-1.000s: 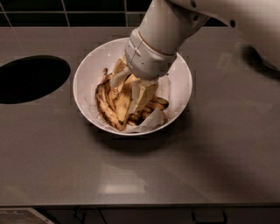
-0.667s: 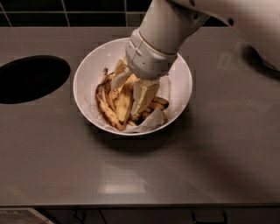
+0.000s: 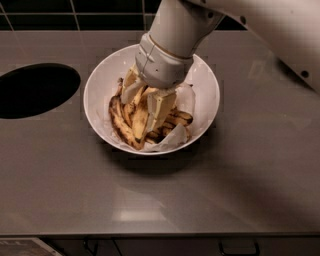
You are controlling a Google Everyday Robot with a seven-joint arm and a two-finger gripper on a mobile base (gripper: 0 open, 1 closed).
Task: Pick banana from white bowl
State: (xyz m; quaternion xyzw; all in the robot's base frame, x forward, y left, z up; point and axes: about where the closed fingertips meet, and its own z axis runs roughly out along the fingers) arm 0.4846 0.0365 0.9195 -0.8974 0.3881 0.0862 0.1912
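Note:
The white bowl (image 3: 98, 82) stands in the middle of the grey counter, lined with crumpled white paper (image 3: 172, 141). Several overripe bananas lie in it. The banana (image 3: 138, 120), yellow with brown streaks, lies left of centre, with a thinner, browner one (image 3: 118, 120) along its left side. My gripper (image 3: 145, 100) reaches down into the bowl from the upper right. Its cream fingers (image 3: 161, 106) stand apart on either side of the banana's upper part, among the fruit. The arm's white wrist hides the far part of the bowl.
A dark round hole (image 3: 35, 90) is cut into the counter at the left. Short dark-streaked bananas (image 3: 178, 118) lie at the bowl's right side. A black tiled wall (image 3: 100, 12) runs along the back. The counter's front edge (image 3: 150, 234) is near the bottom.
The gripper has shifted slightly left and deeper among the bananas. The bowl has not moved.

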